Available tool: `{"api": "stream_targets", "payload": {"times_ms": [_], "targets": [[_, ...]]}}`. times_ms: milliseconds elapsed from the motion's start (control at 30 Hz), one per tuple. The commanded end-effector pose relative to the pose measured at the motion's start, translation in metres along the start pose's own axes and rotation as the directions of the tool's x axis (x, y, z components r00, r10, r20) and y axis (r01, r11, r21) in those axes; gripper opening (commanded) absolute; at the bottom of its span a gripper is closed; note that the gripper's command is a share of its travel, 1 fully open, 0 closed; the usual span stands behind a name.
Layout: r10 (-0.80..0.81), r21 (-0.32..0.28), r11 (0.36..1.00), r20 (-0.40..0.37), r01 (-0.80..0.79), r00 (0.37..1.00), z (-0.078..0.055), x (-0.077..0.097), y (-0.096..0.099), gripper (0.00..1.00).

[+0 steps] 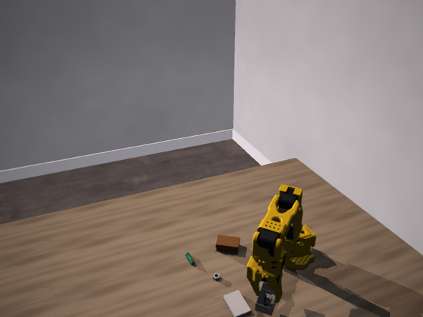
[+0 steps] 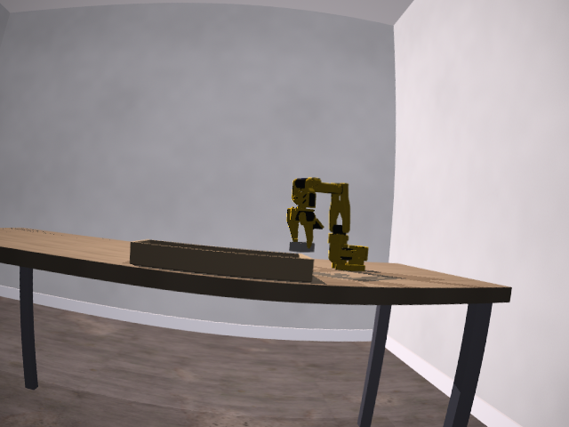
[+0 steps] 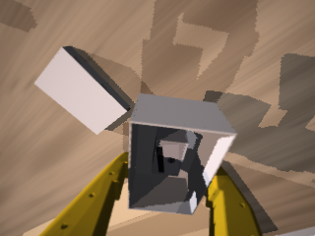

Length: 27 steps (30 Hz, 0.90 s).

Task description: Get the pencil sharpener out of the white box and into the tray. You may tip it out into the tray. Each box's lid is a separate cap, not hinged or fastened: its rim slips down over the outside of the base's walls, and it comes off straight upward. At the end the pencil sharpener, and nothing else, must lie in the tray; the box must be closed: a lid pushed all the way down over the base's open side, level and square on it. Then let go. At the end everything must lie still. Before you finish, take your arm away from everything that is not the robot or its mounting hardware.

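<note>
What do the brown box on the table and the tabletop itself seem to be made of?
The brown box: perhaps painted wood or plastic, with a plain matte finish; its top is one even colour with no visible grain. The tabletop: looks like wood or a wood-look laminate, low in sheen, judging by the long brown streaks.
</note>
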<state>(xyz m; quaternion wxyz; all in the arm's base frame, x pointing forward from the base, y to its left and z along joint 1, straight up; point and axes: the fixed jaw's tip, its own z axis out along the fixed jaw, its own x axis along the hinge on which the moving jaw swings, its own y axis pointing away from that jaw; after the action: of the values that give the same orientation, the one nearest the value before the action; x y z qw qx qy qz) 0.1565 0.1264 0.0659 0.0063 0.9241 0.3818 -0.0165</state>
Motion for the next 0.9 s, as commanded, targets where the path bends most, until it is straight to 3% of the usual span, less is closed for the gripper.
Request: {"api": "stream_targets", "payload": {"times_ms": [0, 467, 867], "targets": [[-0.002, -0.001, 1.000, -0.036, 0.002, 0.999, -0.007, 0.004, -0.002, 0.21], [-0.002, -0.002, 1.000, -0.055, 0.002, 0.998, -0.007, 0.007, -0.002, 0.21], [-0.002, -0.005, 1.000, -0.116, 0.001, 0.993, -0.008, 0.017, -0.001, 0.21]]}}
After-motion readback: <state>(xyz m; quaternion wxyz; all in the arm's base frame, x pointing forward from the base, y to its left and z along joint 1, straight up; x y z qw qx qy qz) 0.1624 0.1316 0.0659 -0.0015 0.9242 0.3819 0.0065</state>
